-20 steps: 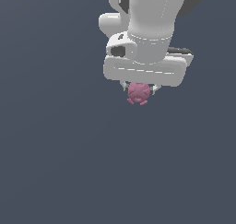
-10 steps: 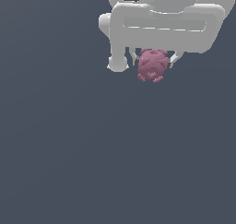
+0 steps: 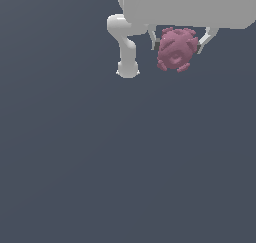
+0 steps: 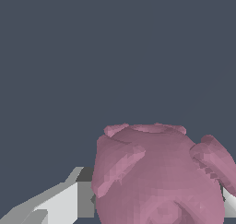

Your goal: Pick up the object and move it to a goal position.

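The object (image 3: pixel 176 49) is a dusty-pink knobbly lump with a central dimple. It hangs between the two white fingers (image 3: pixel 152 38) of my gripper (image 3: pixel 178 41), high in the exterior view and clear of the grey floor. The gripper is shut on it, one finger on each side. In the wrist view the object (image 4: pixel 156 172) fills the lower part of the picture, with a grey-white finger (image 4: pixel 69 200) pressed against its side. The gripper body is cut off by the exterior view's upper edge.
A white arm segment (image 3: pixel 126 47) hangs to the exterior view's left of the gripper. A plain dark grey floor (image 3: pixel 125 162) lies below. No goal marker shows.
The gripper has risen towards the camera with the object in it and shifted to the exterior view's right. The object looks larger than one second ago.
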